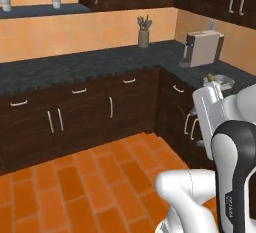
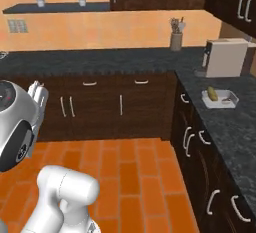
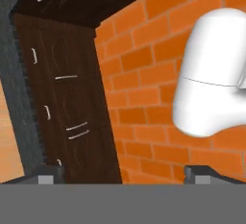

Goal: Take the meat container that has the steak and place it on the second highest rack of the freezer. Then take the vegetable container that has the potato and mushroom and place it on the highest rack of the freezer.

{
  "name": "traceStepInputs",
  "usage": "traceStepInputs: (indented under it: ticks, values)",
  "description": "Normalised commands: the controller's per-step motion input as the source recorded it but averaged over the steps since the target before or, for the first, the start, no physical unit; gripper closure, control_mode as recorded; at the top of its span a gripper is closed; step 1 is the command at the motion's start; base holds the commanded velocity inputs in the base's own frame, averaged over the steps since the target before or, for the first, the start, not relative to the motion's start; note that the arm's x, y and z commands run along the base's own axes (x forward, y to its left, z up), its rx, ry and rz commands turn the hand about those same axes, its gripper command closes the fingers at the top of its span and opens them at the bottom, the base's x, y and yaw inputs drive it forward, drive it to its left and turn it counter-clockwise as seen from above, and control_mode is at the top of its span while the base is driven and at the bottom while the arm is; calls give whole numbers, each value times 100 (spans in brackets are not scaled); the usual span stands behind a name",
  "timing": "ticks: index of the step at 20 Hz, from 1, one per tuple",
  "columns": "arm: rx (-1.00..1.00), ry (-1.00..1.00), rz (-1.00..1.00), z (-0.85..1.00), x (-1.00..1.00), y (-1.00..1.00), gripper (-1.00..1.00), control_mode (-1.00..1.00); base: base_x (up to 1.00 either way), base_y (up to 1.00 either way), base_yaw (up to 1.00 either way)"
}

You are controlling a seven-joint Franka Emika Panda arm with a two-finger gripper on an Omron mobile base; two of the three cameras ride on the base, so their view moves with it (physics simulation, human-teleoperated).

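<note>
A broad stretch of orange brick-patterned floor (image 2: 125,162) lies open before the L-shaped dark speckled stone counter (image 2: 100,59), whose dark wood cabinets line the back and right edges. At right, the right base view shows the yellowish-olive oval potato (image 2: 213,93) in a shallow white container (image 2: 220,100) near a beige boxy appliance (image 2: 225,57). In the hand view the two-finger gripper (image 3: 124,176) faces floor and cabinets, its dark tips spread wide apart.

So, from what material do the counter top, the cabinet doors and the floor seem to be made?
The counter top looks like dark polished stone, perhaps granite: grey speckles. The cabinet doors look like dark stained wood, with faint grain and pale metal-looking handles. The floor looks like matte orange brick or terracotta tile, with paler joints.
</note>
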Motion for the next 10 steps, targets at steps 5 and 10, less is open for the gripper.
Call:
traceStepInputs:
  ticks: [5,10]
  values:
    - [0,0,0,0,0,0,-100,100,86,0,-61]
    - [0,0,0,0,0,0,-100,100,100,43,-42]
